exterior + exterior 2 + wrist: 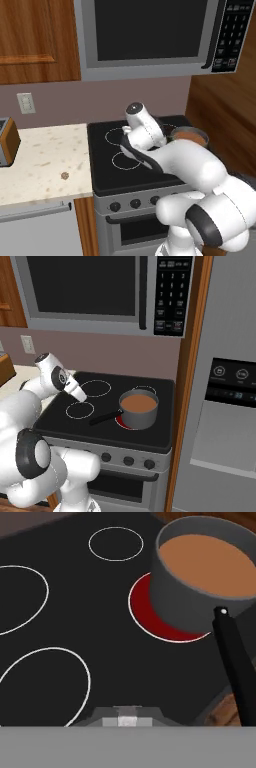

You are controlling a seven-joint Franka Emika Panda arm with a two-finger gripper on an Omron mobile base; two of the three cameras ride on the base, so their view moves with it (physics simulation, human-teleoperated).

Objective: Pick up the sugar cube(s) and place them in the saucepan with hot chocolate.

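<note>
The grey saucepan (138, 408) holds brown hot chocolate and sits on the glowing red front right burner (150, 612). Its black handle (102, 417) points to the front left. My gripper (82, 398) hovers over the left side of the stovetop, left of the pan, angled down toward it. In the hand view the gripper (127, 718) is shut on a tiny pale grey sugar cube (126, 721), with the saucepan (205, 577) up and to the right. One brownish speckled sugar cube (64, 175) lies on the beige counter left of the stove.
A black glass stove (107, 175) with white burner rings has knobs along its front. A microwave (150, 30) hangs above it. A toaster (7, 140) stands at the counter's far left. A grey fridge (225, 406) stands beyond a wooden panel on the right.
</note>
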